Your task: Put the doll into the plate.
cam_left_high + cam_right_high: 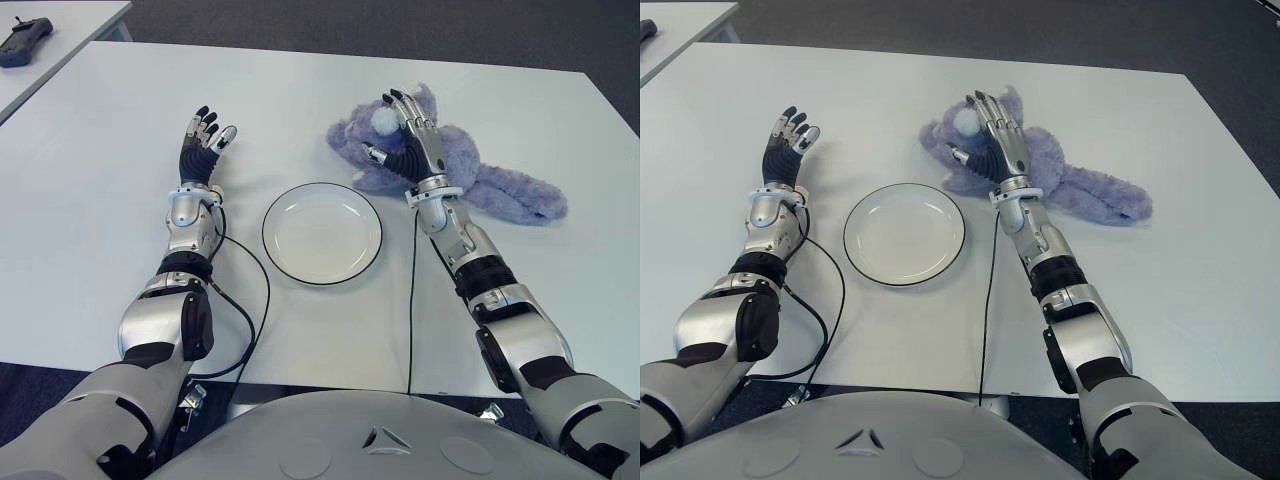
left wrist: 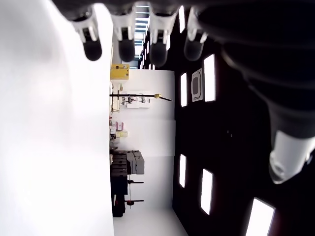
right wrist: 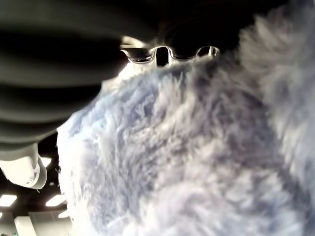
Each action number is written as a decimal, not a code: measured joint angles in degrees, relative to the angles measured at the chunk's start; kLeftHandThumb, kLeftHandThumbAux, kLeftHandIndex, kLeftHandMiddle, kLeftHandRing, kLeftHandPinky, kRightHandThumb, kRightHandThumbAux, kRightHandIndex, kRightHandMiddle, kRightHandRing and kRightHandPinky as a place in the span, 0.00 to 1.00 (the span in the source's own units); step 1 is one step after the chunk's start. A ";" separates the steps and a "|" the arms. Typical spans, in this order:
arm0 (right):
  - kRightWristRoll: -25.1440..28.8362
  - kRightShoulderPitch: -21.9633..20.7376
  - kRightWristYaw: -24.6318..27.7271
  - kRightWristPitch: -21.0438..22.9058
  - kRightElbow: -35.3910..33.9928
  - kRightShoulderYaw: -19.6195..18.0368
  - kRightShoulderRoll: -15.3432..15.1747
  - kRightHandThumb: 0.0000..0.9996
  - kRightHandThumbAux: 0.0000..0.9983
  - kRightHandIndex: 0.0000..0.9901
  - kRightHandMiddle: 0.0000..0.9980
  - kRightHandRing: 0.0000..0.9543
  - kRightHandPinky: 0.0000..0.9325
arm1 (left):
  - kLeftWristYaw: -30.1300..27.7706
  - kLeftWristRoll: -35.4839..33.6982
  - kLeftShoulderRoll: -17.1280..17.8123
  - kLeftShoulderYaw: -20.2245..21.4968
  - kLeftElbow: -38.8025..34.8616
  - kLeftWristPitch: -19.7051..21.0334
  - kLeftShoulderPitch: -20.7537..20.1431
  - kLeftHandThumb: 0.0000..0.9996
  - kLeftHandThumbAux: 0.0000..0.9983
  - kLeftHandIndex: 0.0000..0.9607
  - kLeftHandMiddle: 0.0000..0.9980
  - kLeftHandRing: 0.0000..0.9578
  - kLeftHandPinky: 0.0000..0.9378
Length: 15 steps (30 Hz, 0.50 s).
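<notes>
Two hands are up over the table. My right hand is over the doll, which lies right of the plate; its fingers look extended across the fur, but I cannot tell if they grip. My left hand, left of the plate, has spread fingers holding nothing.

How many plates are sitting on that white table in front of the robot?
1. The single plate lies on the table between the two arms, empty. The purple doll lies beside it toward the robot's right, under the right hand. The left hand shows on the plate's other side.
</notes>
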 measured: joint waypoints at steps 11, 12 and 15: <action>0.99 0.12 -2.75 -3.09 0.18 -0.25 0.00 0.43 0.51 0.06 0.09 0.11 0.16 | -0.60 -0.03 0.00 0.20 0.02 0.01 -0.01 0.00 0.55 0.02 0.09 0.04 0.00; 1.03 0.14 -3.10 -3.58 0.21 -0.26 0.00 0.44 0.51 0.06 0.11 0.11 0.14 | -0.63 -0.03 0.00 0.21 0.02 0.01 -0.01 0.00 0.55 0.02 0.09 0.04 0.00; 1.05 0.23 -4.41 -5.24 0.29 -0.26 0.00 0.47 0.51 0.08 0.13 0.14 0.18 | -0.67 -0.03 0.00 0.23 0.03 0.01 -0.02 0.00 0.55 0.02 0.09 0.04 0.00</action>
